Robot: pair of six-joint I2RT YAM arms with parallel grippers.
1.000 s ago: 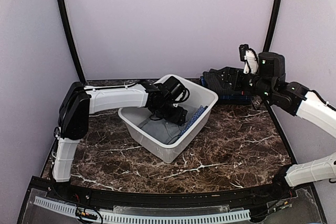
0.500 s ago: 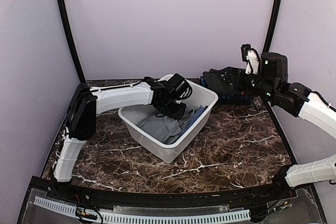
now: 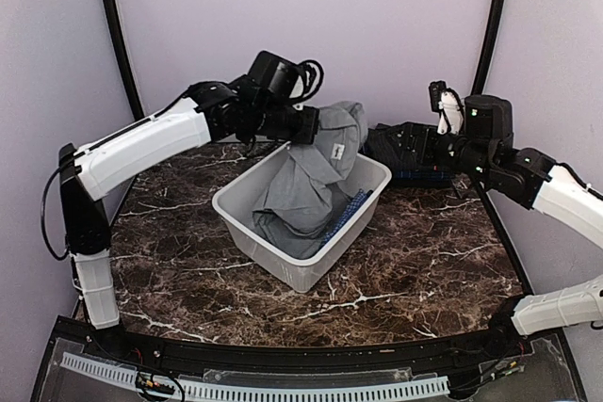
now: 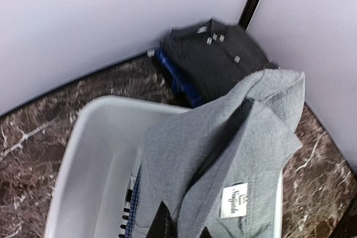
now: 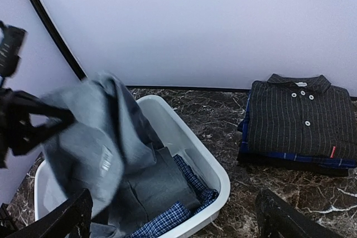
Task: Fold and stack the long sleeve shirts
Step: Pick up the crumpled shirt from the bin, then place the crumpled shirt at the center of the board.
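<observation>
When counted across the three views: two arms, two claws, one white plastic tub [image 3: 283,270], one marble-patterned table [image 3: 424,251], and four shirts distinguishable from one another. Of those four, one plain grey shirt [image 3: 316,181] held up in the air, one blue checked shirt [image 5: 167,215] lying in the tub, and two folded in a single stack in the far right corner of the table: a dark pinstriped shirt [image 5: 301,121] with small white buttons on top, a blue shirt [image 5: 290,158] beneath, with only its edge showing. Darker grey cloth [image 5: 150,185] on the tub floor: part of the held shirt or another one, impossible to tell. Left claw [image 3: 309,131] above the tub's far rim, pinched narrow on the plain grey shirt near the collar, with cloth bunched between the dark fingers [image 4: 162,224] and a white neck label [image 4: 234,200] just beside them. Hanging from that grip down over the far side of the tub, with the lower part resting inside, just beside the blue checked shirt along the right wall. Right claw [image 5: 173,204] spread wide, holding nothing and touching nothing, raised near the folded stack at the right side of the table and facing the tub. Tub standing askew at the middle of the table, near the stack but not touching.
</observation>
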